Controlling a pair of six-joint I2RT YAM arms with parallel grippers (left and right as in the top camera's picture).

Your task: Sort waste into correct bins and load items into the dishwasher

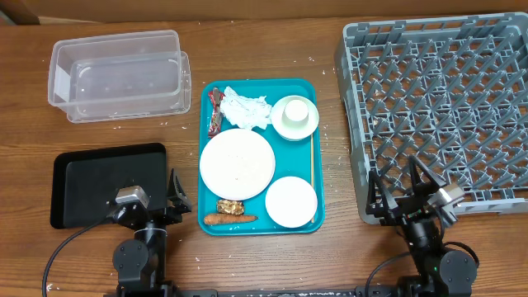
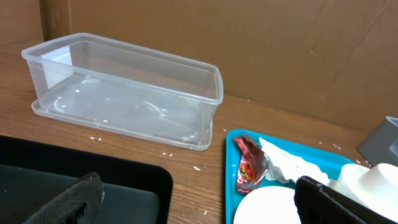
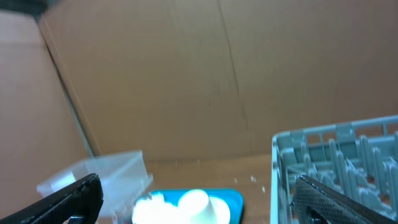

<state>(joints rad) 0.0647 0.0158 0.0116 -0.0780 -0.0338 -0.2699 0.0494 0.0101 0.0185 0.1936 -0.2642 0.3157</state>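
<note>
Both hang open and empty, left gripper (image 1: pixel 147 205) and right gripper (image 1: pixel 398 194). The napkin (image 1: pixel 246 110) sits just beside the cup (image 1: pixel 294 116), so a sloppy grab could tip it.

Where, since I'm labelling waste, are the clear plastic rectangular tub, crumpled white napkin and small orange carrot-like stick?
clear plastic rectangular tub (image 1: pixel 120 82): overhead view, bare floor.
crumpled white napkin (image 1: pixel 246 110): overhead view, its middle.
small orange carrot-like stick (image 1: pixel 228 219): overhead view, mid-length.

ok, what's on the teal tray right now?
On the teal tray: plate, bowl, cup, napkin, wrapper, wooden stick, brown food piece, carrot stick. Anything beneath the plate or napkin is hidden.
</note>
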